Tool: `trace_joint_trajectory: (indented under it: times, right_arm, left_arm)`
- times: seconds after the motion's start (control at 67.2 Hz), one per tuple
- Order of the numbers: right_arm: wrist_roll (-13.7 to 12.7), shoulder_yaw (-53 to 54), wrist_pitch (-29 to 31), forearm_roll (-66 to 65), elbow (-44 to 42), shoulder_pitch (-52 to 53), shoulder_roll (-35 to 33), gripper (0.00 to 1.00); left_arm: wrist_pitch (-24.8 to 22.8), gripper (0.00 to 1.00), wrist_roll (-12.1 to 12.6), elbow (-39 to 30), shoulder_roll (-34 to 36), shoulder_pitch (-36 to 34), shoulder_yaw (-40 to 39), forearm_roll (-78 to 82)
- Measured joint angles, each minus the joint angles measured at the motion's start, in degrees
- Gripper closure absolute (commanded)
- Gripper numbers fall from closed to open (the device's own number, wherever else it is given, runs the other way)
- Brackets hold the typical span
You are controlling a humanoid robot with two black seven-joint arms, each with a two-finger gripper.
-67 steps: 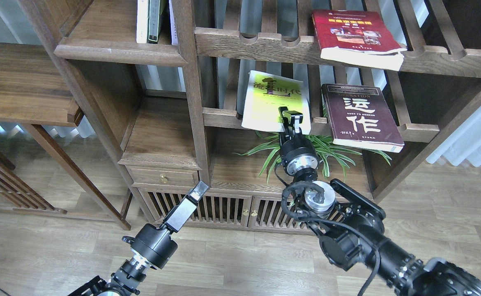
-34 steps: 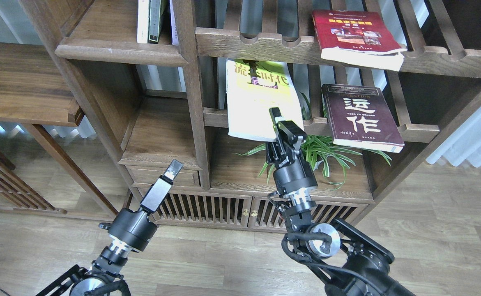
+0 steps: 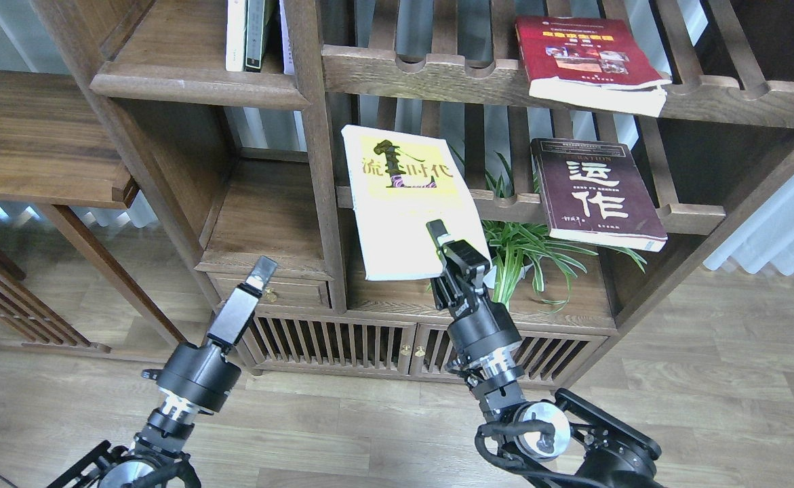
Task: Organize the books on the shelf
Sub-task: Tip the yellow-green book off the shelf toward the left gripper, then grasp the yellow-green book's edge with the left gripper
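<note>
Right gripper (image 3: 445, 249) jaws clamp the yellow-green book (image 3: 407, 203), a plant (image 3: 525, 247) just beside; left gripper (image 3: 251, 288) empty, its jaws' state unclear.

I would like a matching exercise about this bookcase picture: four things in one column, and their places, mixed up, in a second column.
Things:
1. yellow-green paperback book
2. dark maroon book with big white characters
3. red book with small photos
4. green leafy plant

Places:
A. lying on the upper slatted rack
B. held at its lower edge by the right gripper
C. under the lower slatted rack
D. lying on the lower slatted rack

Pairs: 1-B, 2-D, 3-A, 4-C
</note>
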Motion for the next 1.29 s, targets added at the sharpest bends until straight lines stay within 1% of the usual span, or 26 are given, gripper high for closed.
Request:
trace_joint_trajectory:
  times: [0.119, 0.178, 0.238, 0.357, 0.372, 0.461, 0.476, 0.55, 0.595, 0.625, 0.714, 0.758, 0.803, 0.863, 0.922, 1.056, 1.13, 1.294]
  right_arm:
    - [-3.9, -0.1, 0.0, -0.3, -2.6, -0.2, 0.0, 0.96]
    - [-5.1, -0.2, 0.0, -0.3, -3.0, -0.8, 0.0, 0.96]
    - [-5.7, -0.2, 0.0, -0.3, -3.2, -1.4, 0.0, 0.96]
    - [-6.1, -0.3, 0.0, -0.3, -3.3, -2.0, 0.1, 0.96]
    - [-6.3, -0.3, 0.0, -0.3, -3.3, -1.9, 0.3, 0.96]
    - [-7.1, -0.4, 0.0, -0.3, -3.3, -1.6, 0.6, 0.96]
    - [-7.4, -0.4, 0.0, -0.3, -3.3, -1.5, 0.7, 0.96]
    - [-9.3, -0.8, 0.0, -0.5, -3.3, -1.4, 0.8, 0.96]
    - [-11.0, -1.6, 0.0, -0.8, -3.3, -1.4, 0.9, 0.96]
    - [-11.6, -2.1, 0.0, -0.9, -3.3, -1.4, 0.9, 0.96]
    - [-12.6, -3.6, 0.0, -1.1, -3.3, -1.5, 1.0, 0.96]
    - [-12.8, -4.4, 0.0, -1.2, -3.3, -1.5, 1.0, 0.96]
    - [-12.9, -5.1, 0.0, -1.5, -3.3, -1.6, 1.0, 0.96]
    - [-12.9, -6.0, 0.0, -2.1, -3.3, -1.6, 1.0, 0.96]
    - [-13.0, -6.7, 0.0, -2.8, -3.3, -1.5, 1.1, 0.96]
    - [-13.0, -7.3, 0.0, -3.4, -3.3, -1.3, 1.8, 0.96]
    - [-13.0, -7.3, 0.0, -3.5, -3.3, -1.1, 3.1, 0.96]
    - [-13.0, -7.4, 0.0, -3.5, -3.3, -1.0, 3.7, 0.96]
  left_arm:
    - [0.0, 0.07, 0.1, 0.0, 2.2, 0.1, -0.1, -1.7]
    - [0.0, 0.07, 0.6, 0.0, 2.9, 0.1, -0.1, -3.0]
    - [0.0, 0.07, 1.6, 0.0, 3.5, 0.1, -0.1, -4.4]
    - [0.0, 0.07, 4.5, 0.0, 5.1, 0.0, 0.6, -7.9]
    - [0.0, 0.07, 6.0, 0.0, 5.6, -0.1, 0.9, -9.4]
    - [0.0, 0.07, 8.9, 0.3, 6.1, -0.2, 1.3, -11.6]
    - [0.0, 0.07, 10.2, 0.4, 6.2, -0.2, 1.4, -12.4]
    - [0.0, 0.07, 13.7, 0.6, 6.4, -0.3, 1.5, -14.5]
    - [0.0, 0.07, 17.1, 0.8, 6.4, -0.5, 1.5, -16.1]
    - [0.0, 0.07, 18.7, 0.9, 6.4, -0.5, 1.5, -16.9]
    - [0.0, 0.08, 24.1, 1.1, 6.4, -0.6, 1.5, -19.3]
    - [0.0, 0.08, 26.1, 1.2, 6.4, -0.6, 1.5, -20.3]
    - [0.0, 0.08, 27.6, 1.4, 6.4, -0.7, 1.5, -21.1]
    - [0.0, 0.08, 28.5, 1.7, 6.5, -0.7, 1.5, -21.9]
    - [0.0, 0.07, 29.0, 2.0, 6.5, -0.7, 1.5, -22.5]
    - [0.0, 0.07, 29.2, 2.4, 7.0, -0.6, 1.5, -23.6]
    - [0.0, 0.05, 29.3, 2.6, 8.4, -0.3, 1.9, -24.7]
    - [0.0, 0.05, 29.3, 3.0, 11.3, -0.3, 4.5, -26.7]
